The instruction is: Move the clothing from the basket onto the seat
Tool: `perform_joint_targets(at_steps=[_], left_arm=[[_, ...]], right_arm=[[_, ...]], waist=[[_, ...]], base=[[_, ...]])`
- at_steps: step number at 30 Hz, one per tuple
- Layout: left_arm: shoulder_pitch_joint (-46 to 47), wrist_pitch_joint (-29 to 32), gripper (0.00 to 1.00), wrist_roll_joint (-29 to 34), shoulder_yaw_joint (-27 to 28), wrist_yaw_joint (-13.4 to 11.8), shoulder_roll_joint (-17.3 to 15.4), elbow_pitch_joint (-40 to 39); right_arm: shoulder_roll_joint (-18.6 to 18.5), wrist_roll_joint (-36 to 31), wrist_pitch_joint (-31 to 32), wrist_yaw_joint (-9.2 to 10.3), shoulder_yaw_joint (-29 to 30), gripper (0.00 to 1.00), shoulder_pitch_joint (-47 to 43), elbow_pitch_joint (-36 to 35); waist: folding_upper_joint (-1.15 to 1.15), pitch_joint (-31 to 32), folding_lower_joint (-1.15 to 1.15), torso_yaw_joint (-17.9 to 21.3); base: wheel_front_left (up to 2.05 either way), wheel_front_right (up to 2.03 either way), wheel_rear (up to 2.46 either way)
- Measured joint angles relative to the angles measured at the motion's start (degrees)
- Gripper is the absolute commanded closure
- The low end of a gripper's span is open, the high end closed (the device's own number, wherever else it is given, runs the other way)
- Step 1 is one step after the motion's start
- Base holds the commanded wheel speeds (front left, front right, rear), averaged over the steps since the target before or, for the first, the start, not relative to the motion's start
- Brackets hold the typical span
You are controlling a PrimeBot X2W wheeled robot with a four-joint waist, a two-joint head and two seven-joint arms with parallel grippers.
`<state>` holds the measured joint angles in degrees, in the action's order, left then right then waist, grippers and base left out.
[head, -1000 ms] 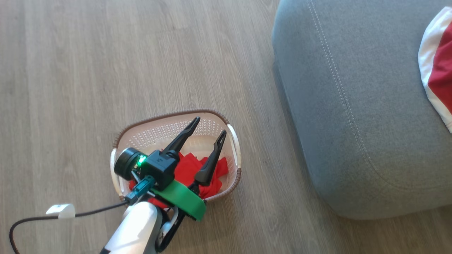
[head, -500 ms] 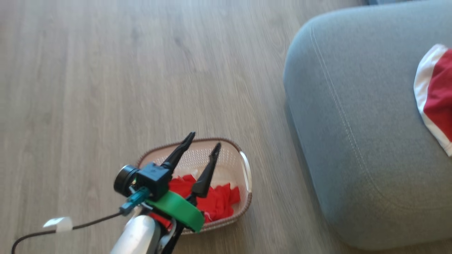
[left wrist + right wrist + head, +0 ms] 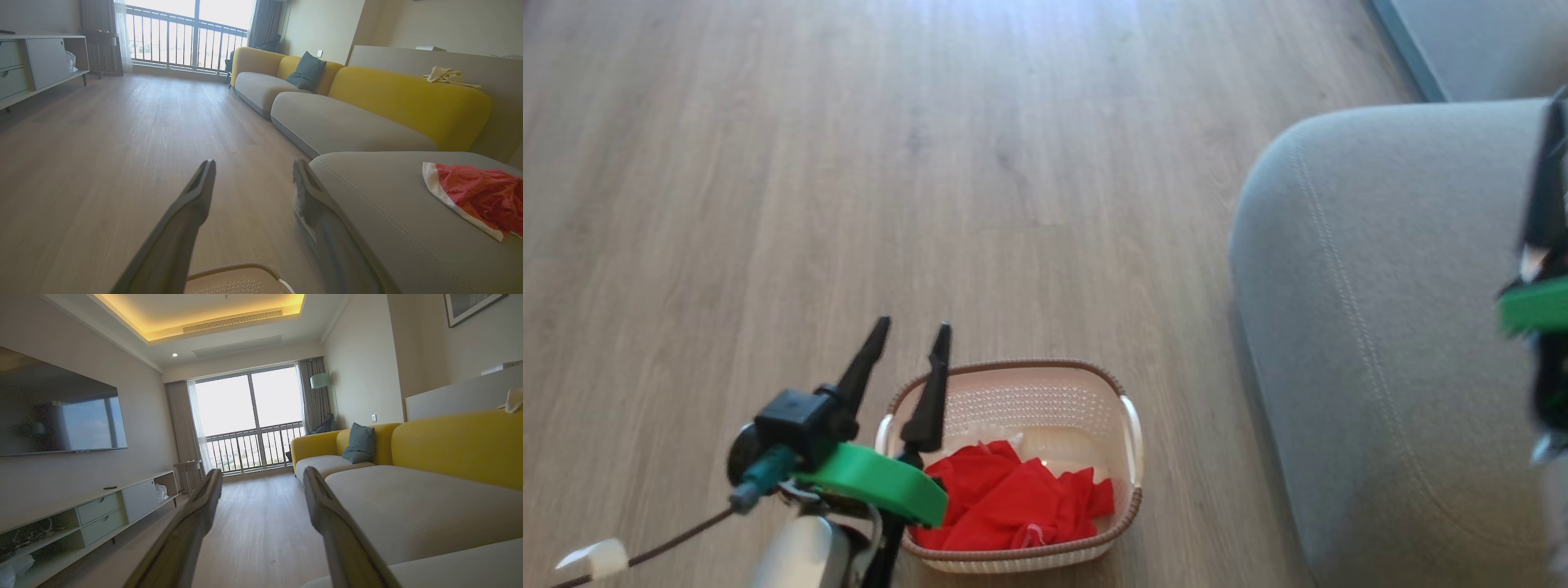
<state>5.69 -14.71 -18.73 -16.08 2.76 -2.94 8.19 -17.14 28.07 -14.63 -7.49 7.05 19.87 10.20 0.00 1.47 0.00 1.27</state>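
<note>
The basket [image 3: 1029, 404] stands on the floor with bright red clothing [image 3: 1013, 506] crumpled inside it. My left gripper [image 3: 913, 329] hovers over the basket's left rim, open and empty. In the left wrist view its fingers [image 3: 202, 192] are spread, with the basket's rim [image 3: 237, 270] just below them. The grey seat [image 3: 1380, 327] lies to the right of the basket. Another red garment with a white band [image 3: 478, 196] lies on the seat [image 3: 388, 212]. My right gripper [image 3: 1556, 122] is blurred over the seat at the right edge; the right wrist view shows it open [image 3: 261, 473].
Wood floor [image 3: 849, 163] stretches to the left and ahead of the basket. A long sofa with yellow backrests [image 3: 408, 98] runs beyond the seat. A low white cabinet [image 3: 106, 510] stands under a wall screen [image 3: 57, 412], and a balcony window [image 3: 253, 416] closes the far end.
The head camera has tilted, shifting the whole picture. My left gripper has lifted out of the basket, empty, and now sits over its left rim. My right gripper has come in at the right edge.
</note>
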Motion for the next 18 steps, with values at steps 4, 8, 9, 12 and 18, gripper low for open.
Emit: perform_joint_targets(at_steps=[4, 8, 9, 12, 18], left_arm=[[0.0, 0.0, 0.00, -0.9, 2.9, -2.6, 0.1, -1.5], [-0.1, 0.0, 0.00, -0.3, 3.8, -3.7, 0.1, -2.3], [-0.1, 0.0, 0.00, 0.2, 4.0, -4.1, 0.1, -2.4], [-0.3, 0.0, 0.00, 1.2, 4.9, -5.1, 0.2, -2.5], [-3.3, 0.0, 0.00, 4.7, 4.9, -5.1, 0.1, -1.8]], right_arm=[[4.6, 1.9, 0.0, 0.00, -2.7, 0.00, -7.1, -4.1], [6.5, 2.3, 0.0, 0.00, -5.1, 0.00, -10.8, -5.7], [6.7, 2.3, 0.0, -0.01, -5.5, 0.00, -11.8, -6.0], [8.5, 2.1, 0.0, 0.00, -5.4, 0.00, -14.4, -6.2], [11.7, -0.1, 0.0, 0.00, -7.2, 0.00, -19.7, -5.4]], waist=[[0.00, 0.5, 0.00, -2.1], [0.00, 0.7, 0.00, -3.3], [0.00, 0.7, 0.00, -3.7], [0.00, 0.6, 0.00, -4.8], [0.00, 0.5, 0.00, -5.8]], base=[[0.00, 0.00, 0.00], [0.00, 0.00, 0.00], [0.00, 0.00, 0.00], [0.00, 0.00, 0.00], [0.00, 0.00, 0.00]])
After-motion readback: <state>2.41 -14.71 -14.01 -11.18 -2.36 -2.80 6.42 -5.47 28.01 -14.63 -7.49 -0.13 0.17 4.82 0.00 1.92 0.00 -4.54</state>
